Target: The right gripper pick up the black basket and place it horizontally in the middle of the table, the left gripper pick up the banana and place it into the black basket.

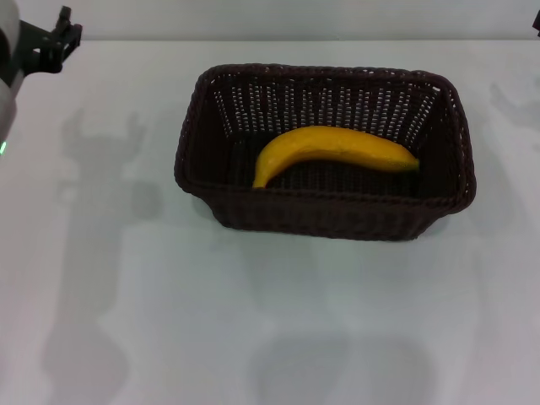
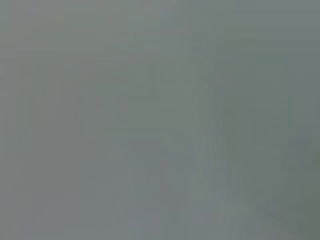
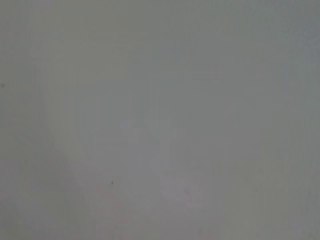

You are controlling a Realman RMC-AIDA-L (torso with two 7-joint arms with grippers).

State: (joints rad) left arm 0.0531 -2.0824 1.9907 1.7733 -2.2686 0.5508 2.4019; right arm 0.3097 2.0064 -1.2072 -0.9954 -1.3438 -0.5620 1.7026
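The black basket (image 1: 325, 211) stands lengthwise across the middle of the white table (image 1: 169, 321) in the head view. The yellow banana (image 1: 333, 149) lies inside it on the basket floor, its ends pointing left and right. My left gripper (image 1: 64, 34) is at the far left back corner, well away from the basket, open and empty. Only a dark sliver of my right gripper (image 1: 537, 25) shows at the far right back edge. Both wrist views show only plain grey surface.
Soft shadows of the arms fall on the table to the left of and in front of the basket. The table's back edge (image 1: 270, 40) runs just behind the basket.
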